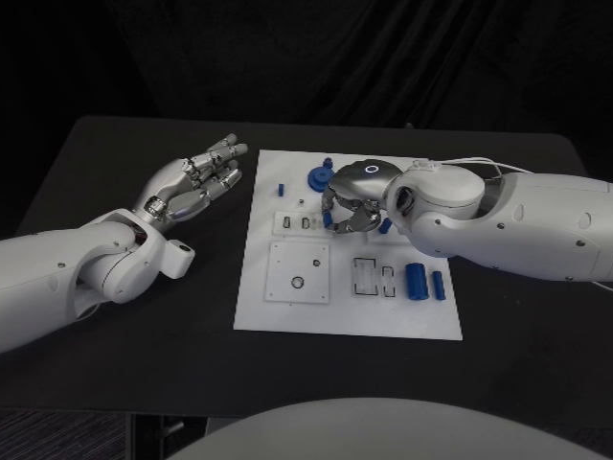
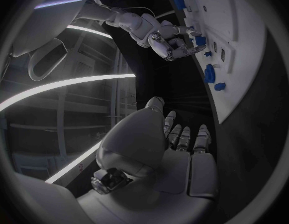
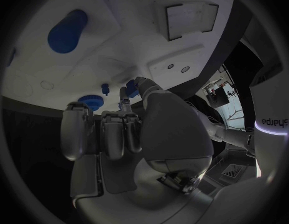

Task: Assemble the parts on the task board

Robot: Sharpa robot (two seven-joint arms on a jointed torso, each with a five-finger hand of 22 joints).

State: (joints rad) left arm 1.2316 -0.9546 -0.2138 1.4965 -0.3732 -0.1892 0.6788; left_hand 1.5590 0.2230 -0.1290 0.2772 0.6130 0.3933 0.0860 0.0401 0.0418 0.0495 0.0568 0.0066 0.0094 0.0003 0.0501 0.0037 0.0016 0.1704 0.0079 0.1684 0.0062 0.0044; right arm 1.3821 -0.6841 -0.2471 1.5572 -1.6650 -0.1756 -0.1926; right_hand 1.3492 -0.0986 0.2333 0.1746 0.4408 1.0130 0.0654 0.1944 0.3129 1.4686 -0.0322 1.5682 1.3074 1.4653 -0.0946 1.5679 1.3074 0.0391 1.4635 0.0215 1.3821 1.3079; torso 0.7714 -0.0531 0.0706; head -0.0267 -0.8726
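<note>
Two blue cylinders [image 1: 416, 281] lie on the near right part of the white task board [image 1: 348, 316] on the black bench [image 1: 141, 364]. Farther in, the right hand [image 1: 351, 201] hovers over the board's middle, fingers curled; whether it holds a part cannot be told. Left of the board, the left hand [image 1: 196, 184] is released, fingers spread.
</note>
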